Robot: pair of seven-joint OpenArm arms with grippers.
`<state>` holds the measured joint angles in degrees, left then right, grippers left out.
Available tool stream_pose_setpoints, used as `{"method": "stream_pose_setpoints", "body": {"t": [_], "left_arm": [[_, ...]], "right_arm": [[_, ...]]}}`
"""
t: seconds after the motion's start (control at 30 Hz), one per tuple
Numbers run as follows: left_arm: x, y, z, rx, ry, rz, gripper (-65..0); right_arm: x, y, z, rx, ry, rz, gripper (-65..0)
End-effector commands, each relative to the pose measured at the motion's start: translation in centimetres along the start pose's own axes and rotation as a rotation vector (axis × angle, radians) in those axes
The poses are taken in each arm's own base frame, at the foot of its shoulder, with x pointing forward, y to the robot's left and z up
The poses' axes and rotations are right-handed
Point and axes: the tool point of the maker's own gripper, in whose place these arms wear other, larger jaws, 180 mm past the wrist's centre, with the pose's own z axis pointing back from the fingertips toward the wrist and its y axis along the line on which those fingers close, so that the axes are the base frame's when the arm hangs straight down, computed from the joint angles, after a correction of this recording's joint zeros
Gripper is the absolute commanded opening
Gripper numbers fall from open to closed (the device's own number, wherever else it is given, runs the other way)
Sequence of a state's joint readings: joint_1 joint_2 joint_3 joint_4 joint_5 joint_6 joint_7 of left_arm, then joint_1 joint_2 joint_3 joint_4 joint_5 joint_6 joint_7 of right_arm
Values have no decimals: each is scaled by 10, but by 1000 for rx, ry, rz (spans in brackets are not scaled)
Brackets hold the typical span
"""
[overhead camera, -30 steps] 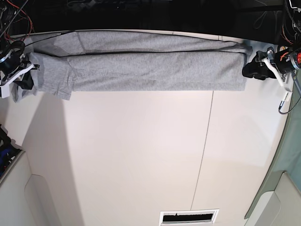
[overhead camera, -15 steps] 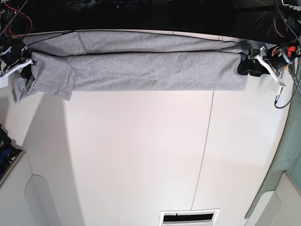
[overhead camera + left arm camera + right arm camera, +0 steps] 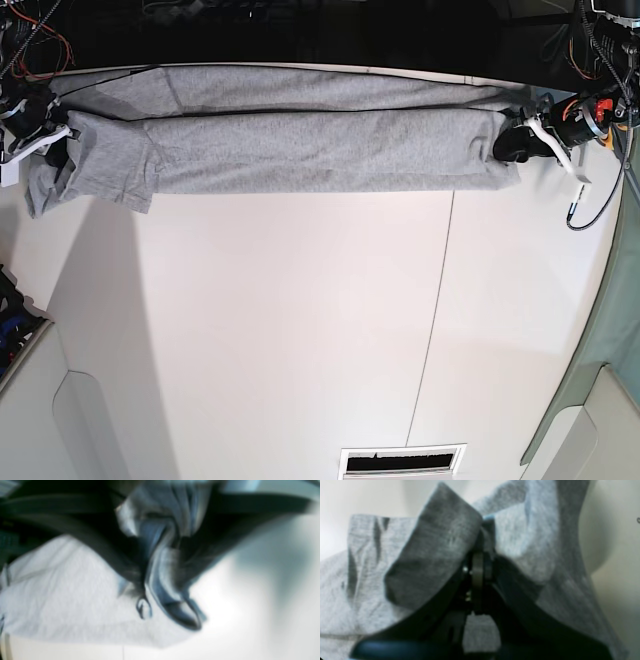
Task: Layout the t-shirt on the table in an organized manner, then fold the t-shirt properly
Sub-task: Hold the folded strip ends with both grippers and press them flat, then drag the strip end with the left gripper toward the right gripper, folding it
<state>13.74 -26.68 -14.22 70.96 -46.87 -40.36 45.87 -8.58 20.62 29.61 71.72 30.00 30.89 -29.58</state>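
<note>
In the base view the grey t-shirt (image 3: pixel 290 140) lies folded into a long band across the far edge of the white counter (image 3: pixel 300 330), which has a thin dark seam line (image 3: pixel 432 320) running toward the near edge. The left gripper (image 3: pixel 512 143) reaches in low from the band's right end, its dark fingers (image 3: pixel 505 150) at the cloth's edge. The right gripper (image 3: pixel 55 150) sits at the opposite end, by the sleeve.

The left wrist view is blurred: the left gripper (image 3: pixel 160 562) points down with a bunch of t-shirt (image 3: pixel 62 597) cloth between its fingers (image 3: pixel 182 615), and whether it is clamped cannot be told.

In the right wrist view the right gripper (image 3: pixel 478 555) is clenched on a gathered fold of the t-shirt (image 3: pixel 440 545), and cloth bulges out on both sides of the dark fingers (image 3: pixel 510 600)
</note>
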Motion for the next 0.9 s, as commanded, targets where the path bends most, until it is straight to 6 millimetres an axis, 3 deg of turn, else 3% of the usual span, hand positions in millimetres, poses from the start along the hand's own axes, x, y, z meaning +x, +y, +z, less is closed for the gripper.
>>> {"method": "stream_pose_setpoints", "body": {"t": [0.0,0.13,0.27,0.43,0.67,0.87], "left_arm": [[-8,6,4,26,52,-16,-650],[3,4,7,28,32,-48,-650],[33,-3,21,40,-11,-156,-650],[52,-28,38,56,40,-308,-650],[73,-101,38,-52,-51,-436,-650],[59,-198,5,-278,-70,-513,-650]], "right_arm": [[20,-2,4,8,-54,18,-650],[24,1,4,20,-69,2,-650],[34,7,5,53,-107,-30,-650],[37,9,6,55,-113,-25,-650],[36,9,6,55,-111,-24,-650],[37,8,5,46,-106,-10,-650]]}}
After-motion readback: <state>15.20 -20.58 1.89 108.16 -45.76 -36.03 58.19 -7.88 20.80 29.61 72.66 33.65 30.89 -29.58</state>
